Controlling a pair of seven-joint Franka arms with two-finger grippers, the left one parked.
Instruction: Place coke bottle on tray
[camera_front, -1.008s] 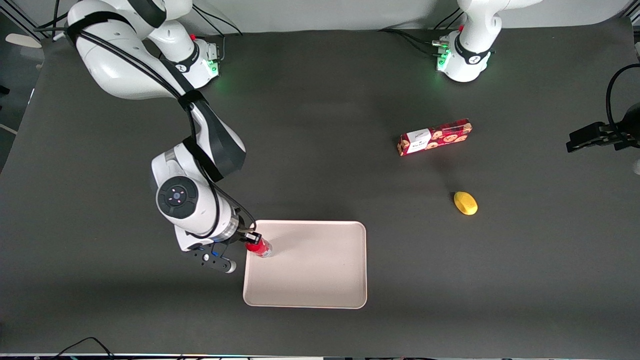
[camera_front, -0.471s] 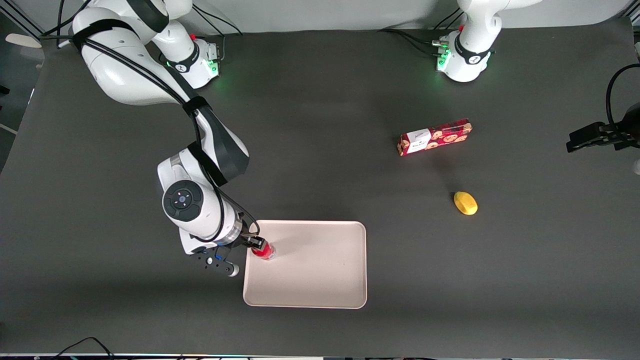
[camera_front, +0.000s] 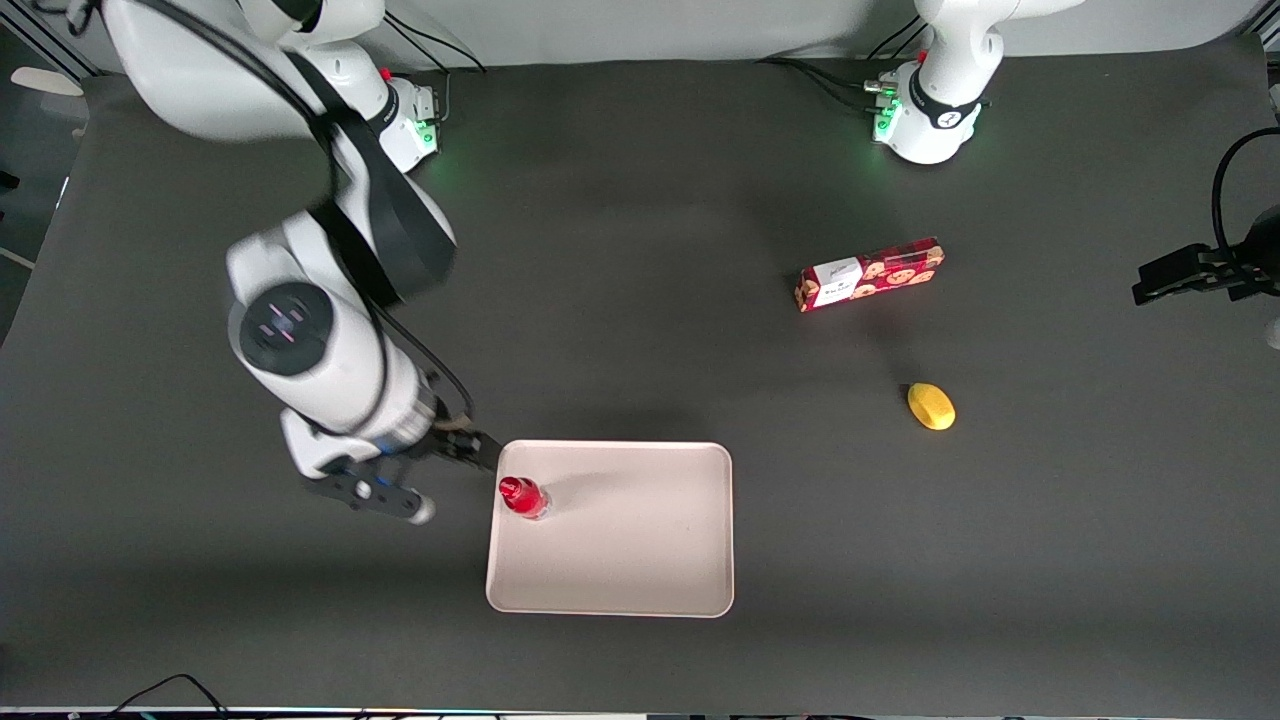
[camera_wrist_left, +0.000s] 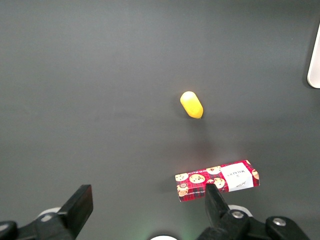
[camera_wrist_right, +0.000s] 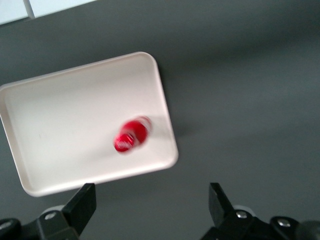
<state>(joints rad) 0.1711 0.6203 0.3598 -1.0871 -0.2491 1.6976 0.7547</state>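
Fingers (camera_wrist_right: 85, 207) of gripper (camera_front: 455, 445) spread apart, nothing between; gripper sits lower left of front frame, off tray (camera_front: 640, 560). Coke bottle (camera_front: 522, 496) upright inside tray nr rim, unsupported — placement judged complete. Cookie box (camera_front: 868, 274), lemon (camera_front: 931, 406) on counter, uninvolved.

I see the bottle (camera_wrist_right: 131, 136) only as a smear, its lettering unreadable. The tray (camera_wrist_left: 315, 60) is almost wholly in view. The hand (camera_wrist_right: 150, 210) shows fingers (camera_wrist_right: 82, 205) spread, their bases cropped.
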